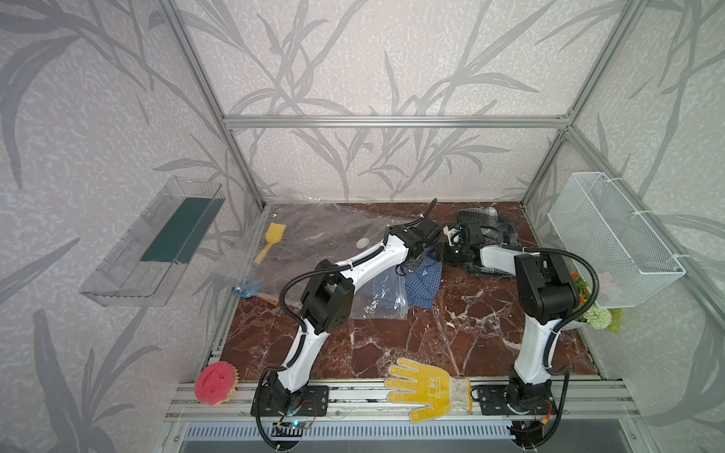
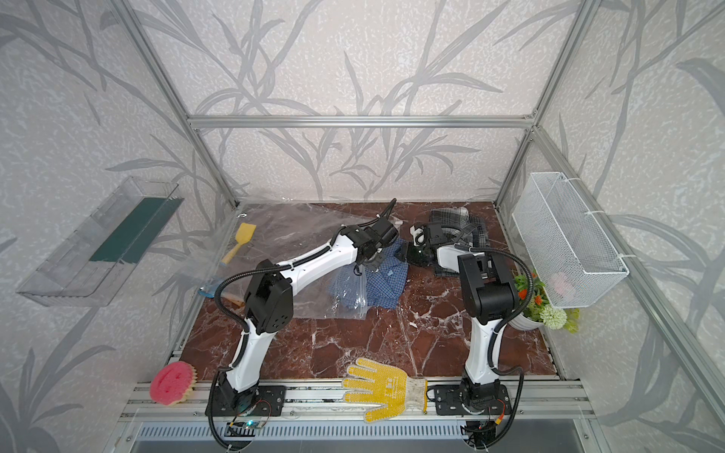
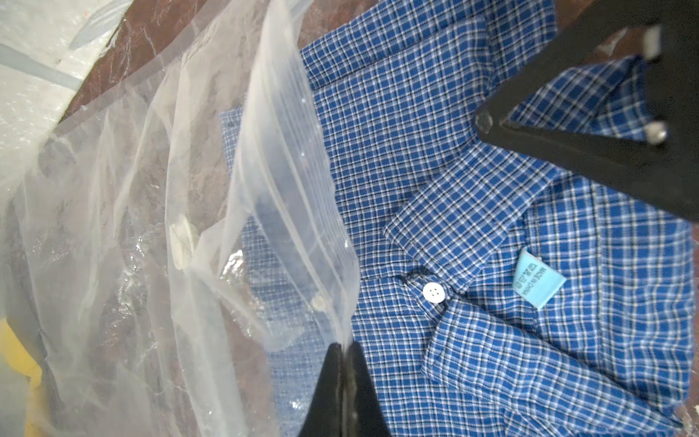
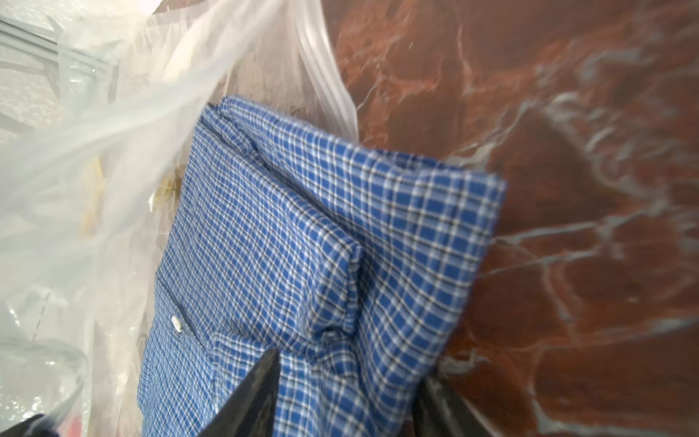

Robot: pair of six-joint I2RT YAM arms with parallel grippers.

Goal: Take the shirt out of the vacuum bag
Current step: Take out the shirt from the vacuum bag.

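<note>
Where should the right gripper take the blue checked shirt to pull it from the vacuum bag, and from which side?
Grip the folded collar end of the shirt, coming from the robot's right. That end lies bare outside the vacuum bag mouth; the rest is under plastic. The left gripper pinches the zip edge, so pulling rightward may free it.

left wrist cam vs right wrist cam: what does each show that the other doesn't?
Left wrist only: the left claw shut on the vacuum bag at its zip-seal edge, and a light blue label inside the shirt collar.
Right wrist only: the shirt's folded outer edge with a wide stretch of marble tabletop beyond it.
Both: the blue checked shirt partly out of the bag, a white button, and the right claw, jaws apart with shirt fabric between them in the right wrist view.
</note>
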